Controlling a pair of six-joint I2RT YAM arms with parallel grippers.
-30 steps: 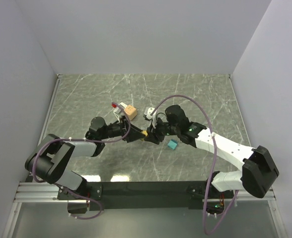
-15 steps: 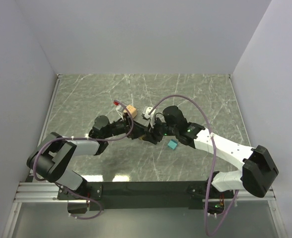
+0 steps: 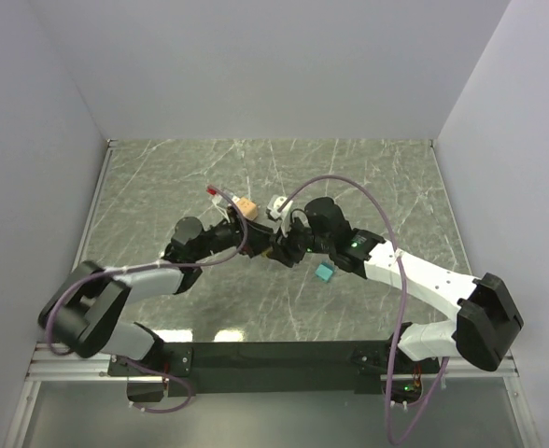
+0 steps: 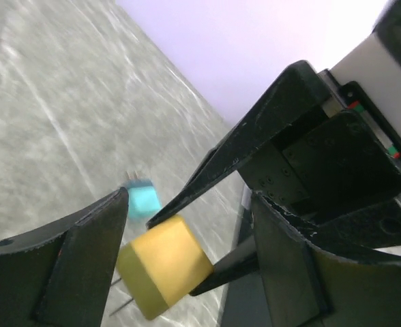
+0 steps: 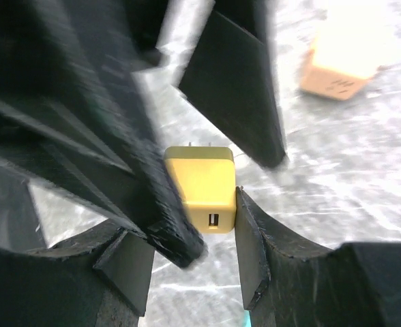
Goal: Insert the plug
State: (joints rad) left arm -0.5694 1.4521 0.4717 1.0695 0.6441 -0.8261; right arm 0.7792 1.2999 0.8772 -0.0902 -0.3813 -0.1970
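Note:
A yellow plug (image 5: 202, 184) with a USB port on its rear face and two prongs on its front hangs above the table. My right gripper (image 5: 190, 225) is shut on it; its thin black fingers (image 4: 221, 163) pinch the plug (image 4: 161, 272) in the left wrist view. My left gripper (image 4: 189, 218) is open, with its two fingers standing on either side of the plug. In the top view the two grippers meet at mid-table, left (image 3: 258, 246) and right (image 3: 282, 250), and the plug is mostly hidden between them. An orange cube with slots (image 3: 245, 207) (image 5: 344, 58) lies just beyond.
The white piece right of the orange cube is part of my right gripper, and the small red and white piece (image 3: 217, 193) left of it is part of my left gripper. A teal plug (image 3: 324, 272) (image 4: 142, 199) lies on the marble table under the right arm. Purple cables loop over both arms.
Both grippers stayed together at the plug and shifted slightly away from the bases, toward the orange cube. The left arm has stretched forward and its gripper has risen slightly.

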